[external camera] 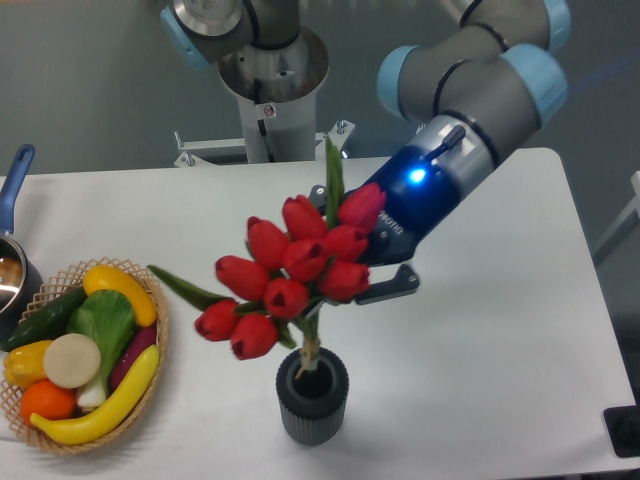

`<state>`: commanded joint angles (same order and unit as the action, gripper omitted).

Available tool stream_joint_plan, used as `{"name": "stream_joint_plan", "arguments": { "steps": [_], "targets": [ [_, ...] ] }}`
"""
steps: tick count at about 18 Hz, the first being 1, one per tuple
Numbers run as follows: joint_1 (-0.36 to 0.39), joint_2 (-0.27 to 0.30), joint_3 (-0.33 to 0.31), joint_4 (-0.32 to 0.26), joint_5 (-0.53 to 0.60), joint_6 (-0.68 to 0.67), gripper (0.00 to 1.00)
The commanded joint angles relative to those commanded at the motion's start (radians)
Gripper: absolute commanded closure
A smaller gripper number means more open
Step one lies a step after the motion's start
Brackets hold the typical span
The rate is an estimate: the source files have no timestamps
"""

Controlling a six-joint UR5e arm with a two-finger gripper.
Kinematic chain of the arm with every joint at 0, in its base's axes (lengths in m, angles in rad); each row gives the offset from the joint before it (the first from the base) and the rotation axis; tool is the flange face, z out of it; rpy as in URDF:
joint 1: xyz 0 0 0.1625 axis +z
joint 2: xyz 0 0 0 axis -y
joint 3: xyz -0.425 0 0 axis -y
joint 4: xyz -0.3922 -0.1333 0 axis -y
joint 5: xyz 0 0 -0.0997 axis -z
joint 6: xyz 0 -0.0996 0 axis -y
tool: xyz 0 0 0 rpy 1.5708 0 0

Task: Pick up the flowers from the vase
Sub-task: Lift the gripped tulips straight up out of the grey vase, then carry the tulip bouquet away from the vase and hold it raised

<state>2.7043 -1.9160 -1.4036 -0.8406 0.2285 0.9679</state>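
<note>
Vase point(312, 395), dark and ribbed, upright on the white table point(500, 330) at 6 o'clock. Flowers point(290, 272) rise from its mouth, stems inside. Gripper point(368, 262) reaches in from 2 o'clock behind the red buds; whether its fingers are parted or closed cannot be told. Wicker basket point(150, 380) of toy produce at 8 o'clock.

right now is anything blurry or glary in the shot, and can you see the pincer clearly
Fixed camera: lighting is soft and even, with faint shadows under the vase and basket. The whole frame is slightly soft. A blue light glows on the wrist. The flowers hide most of the pincer, so its jaws can't be judged.
</note>
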Motion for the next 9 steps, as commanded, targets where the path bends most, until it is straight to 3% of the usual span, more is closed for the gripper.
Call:
{"name": "stream_joint_plan", "arguments": {
  "steps": [2, 6, 9],
  "targets": [
    [0.032, 0.003, -0.008, 0.0, 0.047, 0.002, 1.0],
    [0.078, 0.017, -0.024, 0.0, 0.277, 0.006, 1.0],
    [0.101, 0.018, -0.032, -0.002, 0.389, 0.008, 1.0]
  ]
}}
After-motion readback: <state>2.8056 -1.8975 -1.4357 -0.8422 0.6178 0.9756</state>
